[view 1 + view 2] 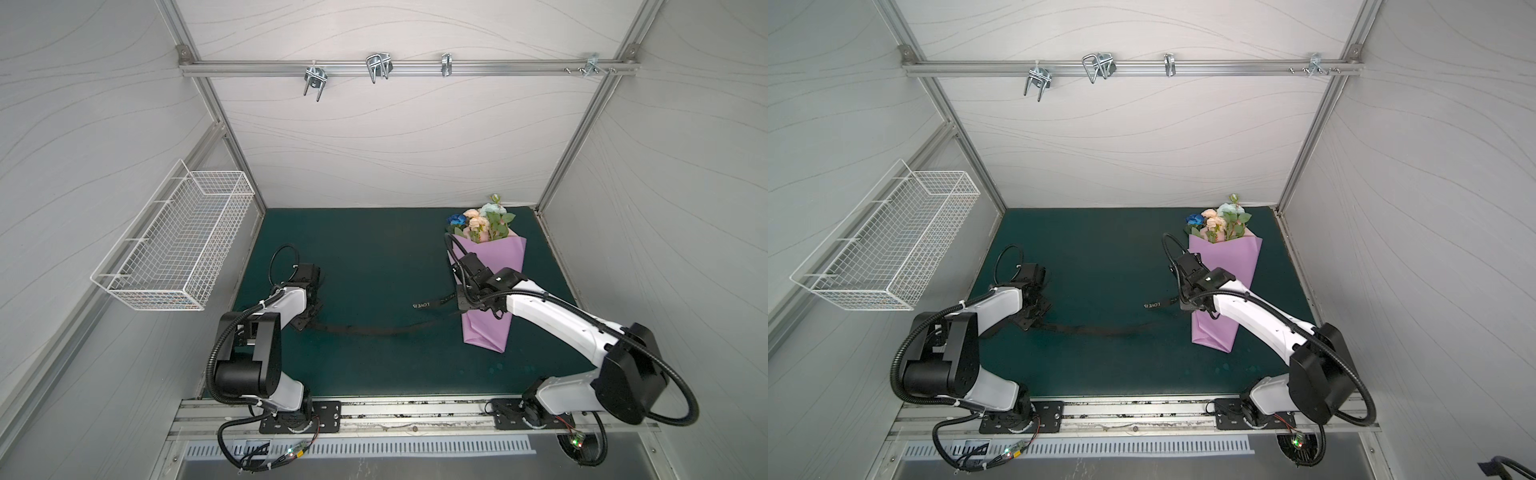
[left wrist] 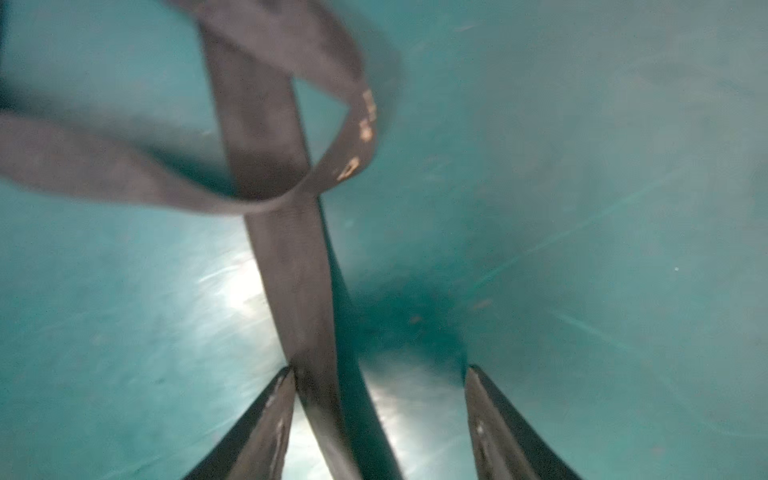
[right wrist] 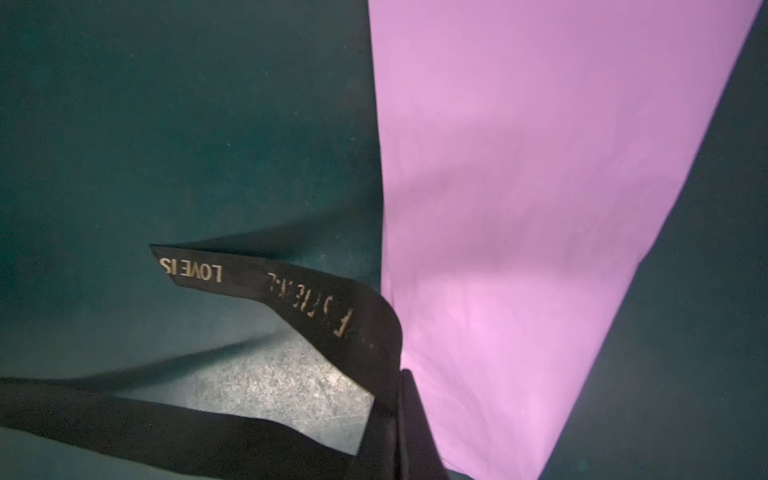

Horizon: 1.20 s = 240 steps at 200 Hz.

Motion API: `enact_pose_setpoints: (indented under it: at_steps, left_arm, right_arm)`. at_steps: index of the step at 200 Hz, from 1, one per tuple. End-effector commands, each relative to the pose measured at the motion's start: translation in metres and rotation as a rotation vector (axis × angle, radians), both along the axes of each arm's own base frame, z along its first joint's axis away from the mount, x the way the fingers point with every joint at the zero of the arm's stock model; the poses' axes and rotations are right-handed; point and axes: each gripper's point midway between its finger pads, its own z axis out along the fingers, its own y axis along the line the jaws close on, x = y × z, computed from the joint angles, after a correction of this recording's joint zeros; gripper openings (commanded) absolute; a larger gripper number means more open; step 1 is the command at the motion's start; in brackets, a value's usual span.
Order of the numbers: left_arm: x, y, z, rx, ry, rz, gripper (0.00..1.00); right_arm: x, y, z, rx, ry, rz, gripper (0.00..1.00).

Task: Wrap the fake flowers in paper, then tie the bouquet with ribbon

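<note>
**Operator:** Where is the bouquet of fake flowers?

**Robot:** It lies on the green mat, on my right side near the back wall. It is rolled in a lilac paper wrap. The blooms point at the wall and the narrow end points toward my bases.

**Operator:** And your right gripper?

**Robot:** It is pinched together on the black ribbon, right at the wrap's edge nearer the middle of the mat. The free end, lettered "LOVE IS", sticks out past the pinch.

**Operator:** What about the left?

**Robot:** My left gripper has its fingers apart. The ribbon runs between them and rests against one finger, clear of the other. Beyond them it folds into a blurred loop. In both top views the ribbon stretches low across the mat between my two grippers. I cannot tell whether it passes under the wrap.
</note>
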Motion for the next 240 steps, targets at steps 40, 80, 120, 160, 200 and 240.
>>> enact_pose_setpoints:
  at_steps: [40, 80, 120, 160, 200, 240]
  left_arm:
    - [0.056, -0.051, -0.011, -0.242, -0.174, -0.092, 0.66]
    - [0.057, -0.055, -0.016, -0.254, -0.159, -0.092, 0.71]
    - [0.052, -0.056, -0.012, -0.259, -0.139, -0.089, 0.84]
    - [0.046, -0.037, 0.002, -0.207, -0.128, -0.067, 0.95]
    - [0.045, 0.003, 0.009, -0.121, -0.117, 0.011, 0.96]
    - [0.037, 0.032, 0.018, -0.051, -0.108, 0.081, 0.97]
  right_arm:
    - [-0.046, -0.006, -0.002, 0.1, 0.073, -0.029, 0.09]
    - [-0.082, 0.001, -0.035, 0.109, 0.214, -0.011, 0.13]
    - [-0.102, -0.004, -0.048, 0.126, 0.283, -0.024, 0.08]
    - [-0.119, -0.019, -0.056, 0.08, 0.338, -0.053, 0.03]
    - [-0.119, -0.049, -0.048, 0.039, 0.297, -0.127, 0.0]
    - [-0.113, -0.051, -0.047, 0.095, 0.279, -0.152, 0.0]
